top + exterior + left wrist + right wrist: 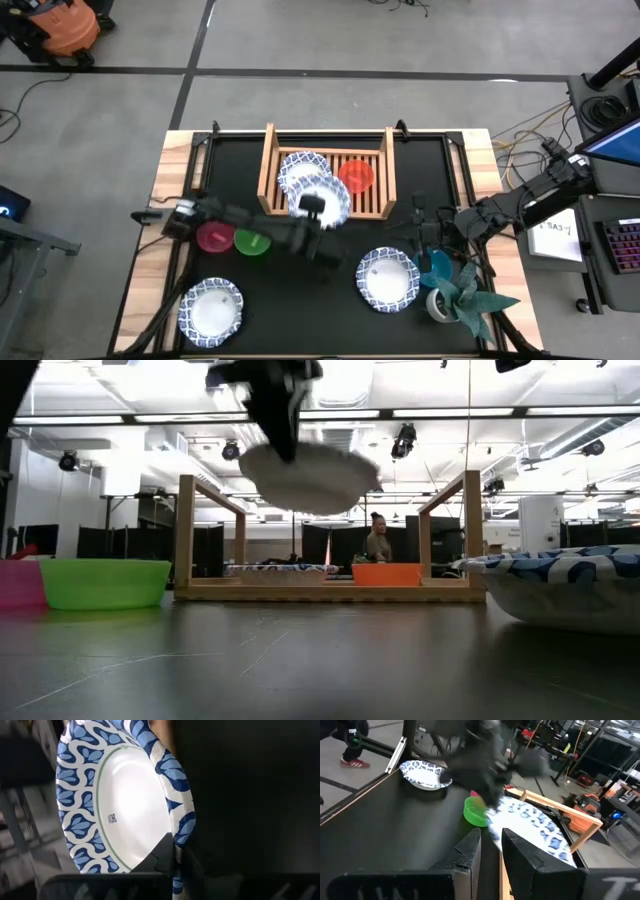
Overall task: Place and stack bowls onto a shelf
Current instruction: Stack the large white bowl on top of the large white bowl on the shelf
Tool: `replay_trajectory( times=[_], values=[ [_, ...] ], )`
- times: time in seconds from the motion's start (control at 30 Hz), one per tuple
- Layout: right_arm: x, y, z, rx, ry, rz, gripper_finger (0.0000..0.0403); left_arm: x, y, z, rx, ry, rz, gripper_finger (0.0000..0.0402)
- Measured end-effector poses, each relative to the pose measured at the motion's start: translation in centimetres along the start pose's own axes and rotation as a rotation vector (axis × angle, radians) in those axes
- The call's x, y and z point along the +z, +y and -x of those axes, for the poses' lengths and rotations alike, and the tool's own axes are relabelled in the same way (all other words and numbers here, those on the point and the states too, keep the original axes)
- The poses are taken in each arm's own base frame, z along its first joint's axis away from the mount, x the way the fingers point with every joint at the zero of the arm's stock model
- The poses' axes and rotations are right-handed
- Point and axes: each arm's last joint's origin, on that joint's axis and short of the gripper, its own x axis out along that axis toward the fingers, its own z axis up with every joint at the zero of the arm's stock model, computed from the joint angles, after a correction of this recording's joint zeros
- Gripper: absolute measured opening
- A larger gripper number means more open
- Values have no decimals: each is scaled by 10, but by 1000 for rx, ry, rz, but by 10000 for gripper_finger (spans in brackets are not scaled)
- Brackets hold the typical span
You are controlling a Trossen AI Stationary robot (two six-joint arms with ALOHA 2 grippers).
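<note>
Above the front edge of the wooden shelf [325, 172], the left gripper [314, 204] holds a blue-rimmed white bowl [326, 200] in the air. The left wrist view shows its jaws clamped on the bowl's rim, one finger lying inside the bowl. A rim grip leaves the underside free, so the bowl can be lowered straight onto another.

In the low view the carried bowl [308, 477] hangs clear of the slatted base, opening upward and slightly tilted. It is round, so no long axis applies; its central axis stands near vertical.

A second blue-rimmed bowl [299, 168] already rests in the shelf's left part, and the carried bowl overlaps it from above. This suggests it is to be stacked there. The red bowl [356, 175] occupies the shelf's right part.

The pink bowl [214, 237] and green bowl [253, 241] sit side by side on the black surface [300, 300], near the left arm. Two more blue-rimmed bowls wait nearer the front: one at front left [210, 309], one right of centre [388, 278]. The teal bowl [437, 268] lies just beside the potted plant [462, 297].

The right gripper [422, 233] waits high above the surface near the teal bowl, jaws slightly apart and holding nothing.
</note>
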Motion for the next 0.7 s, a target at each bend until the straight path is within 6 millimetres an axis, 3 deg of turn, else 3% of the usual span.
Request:
replay_trajectory(
  times=[0.17,0.33,0.53,0.7],
  values=[
    [0,0,0,-1,-1,13,68,-7,39,-40,5,109,74,0],
    [0,0,0,-3,-1,30,68,-16,63,-72,-33,172,127,0],
    [0,-1,0,-9,-2,43,68,-23,83,-95,-46,202,188,5],
    [0,-1,0,-12,-2,33,68,-28,96,-107,-45,207,203,34]
  ],
)
